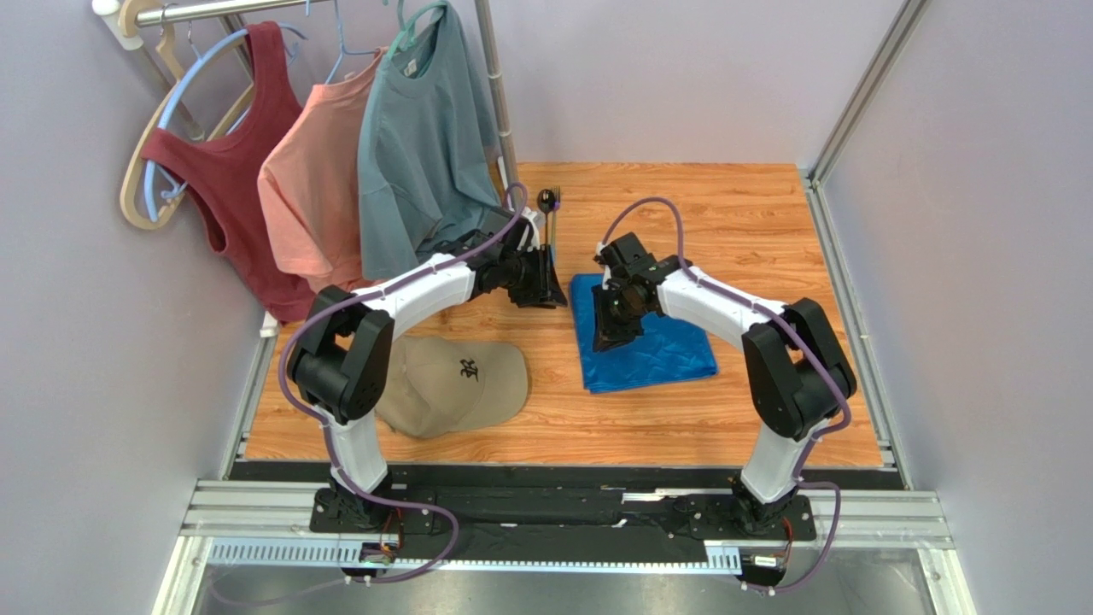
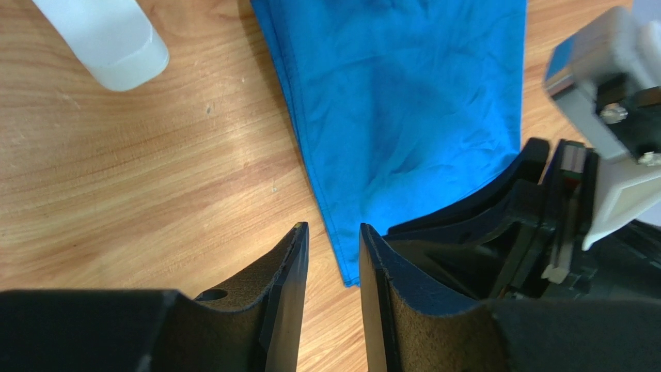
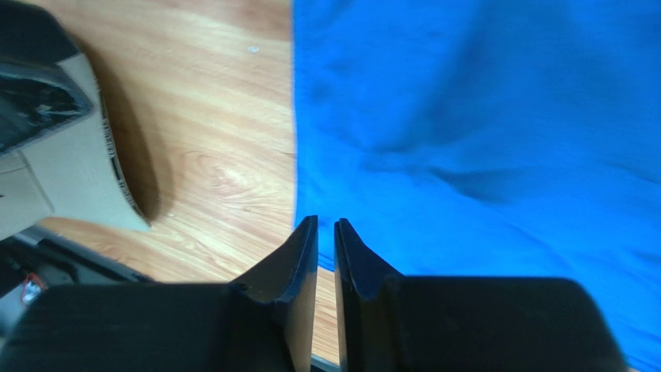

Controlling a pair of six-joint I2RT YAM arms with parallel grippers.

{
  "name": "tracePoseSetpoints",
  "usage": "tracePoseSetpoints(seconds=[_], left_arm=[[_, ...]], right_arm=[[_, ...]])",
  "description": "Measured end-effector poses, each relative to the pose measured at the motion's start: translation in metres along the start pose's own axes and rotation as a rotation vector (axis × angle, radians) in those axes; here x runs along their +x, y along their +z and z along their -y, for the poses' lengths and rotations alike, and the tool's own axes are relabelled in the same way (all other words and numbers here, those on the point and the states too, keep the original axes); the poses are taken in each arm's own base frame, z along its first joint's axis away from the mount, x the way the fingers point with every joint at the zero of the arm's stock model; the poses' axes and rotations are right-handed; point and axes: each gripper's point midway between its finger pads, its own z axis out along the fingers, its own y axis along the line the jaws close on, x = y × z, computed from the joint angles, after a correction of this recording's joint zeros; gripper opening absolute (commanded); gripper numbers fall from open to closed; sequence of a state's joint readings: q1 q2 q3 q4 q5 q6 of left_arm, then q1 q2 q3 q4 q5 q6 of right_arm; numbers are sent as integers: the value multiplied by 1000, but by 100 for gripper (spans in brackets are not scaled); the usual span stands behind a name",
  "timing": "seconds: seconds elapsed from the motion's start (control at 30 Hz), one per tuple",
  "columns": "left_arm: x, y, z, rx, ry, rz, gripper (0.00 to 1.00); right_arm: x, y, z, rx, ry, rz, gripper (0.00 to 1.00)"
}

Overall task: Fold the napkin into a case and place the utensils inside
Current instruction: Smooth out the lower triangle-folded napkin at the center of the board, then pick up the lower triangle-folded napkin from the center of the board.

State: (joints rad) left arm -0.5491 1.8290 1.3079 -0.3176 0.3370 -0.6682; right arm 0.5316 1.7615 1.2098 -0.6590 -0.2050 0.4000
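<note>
The blue napkin (image 1: pixel 648 340) is lying flat on the wooden counter (image 1: pixel 744 218), folded into a rough rectangle right of centre. Both arms are reaching in over its near-left corner. The left gripper (image 2: pixel 333 252) is hovering just off the napkin's left edge. Its jaws are standing a narrow gap apart and gripping nothing, with the cloth's corner showing beneath the gap. The right gripper (image 3: pixel 326 232) is hanging over that same corner from the other side. Its jaws are parted by only a thin slit, through which cloth and wood are showing, and nothing is pinched. The two grippers are sitting close beside each other. A black-bowled spoon (image 1: pixel 550 205) is lying on the counter beyond the left gripper, apart from the napkin.
</note>
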Motion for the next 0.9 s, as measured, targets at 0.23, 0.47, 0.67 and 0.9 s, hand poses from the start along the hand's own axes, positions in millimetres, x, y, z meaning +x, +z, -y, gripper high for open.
tracePoseSetpoints(seconds=[0.23,0.47,0.67,0.9], left_arm=[[12,3,-10,-19,-12,-27,54],[14,4,-8,-4,-11,-35,62],[20,13,-8,18,-18,-69,69],[30,43,-15,-10,-22,-119,65]], right_arm=[[42,25,-2,-60,16,-99,10],[82,19,9,-80,38,-139,10],[111,-6,35,16,18,-138,38],[95,-15,24,-11,-29,-79,59]])
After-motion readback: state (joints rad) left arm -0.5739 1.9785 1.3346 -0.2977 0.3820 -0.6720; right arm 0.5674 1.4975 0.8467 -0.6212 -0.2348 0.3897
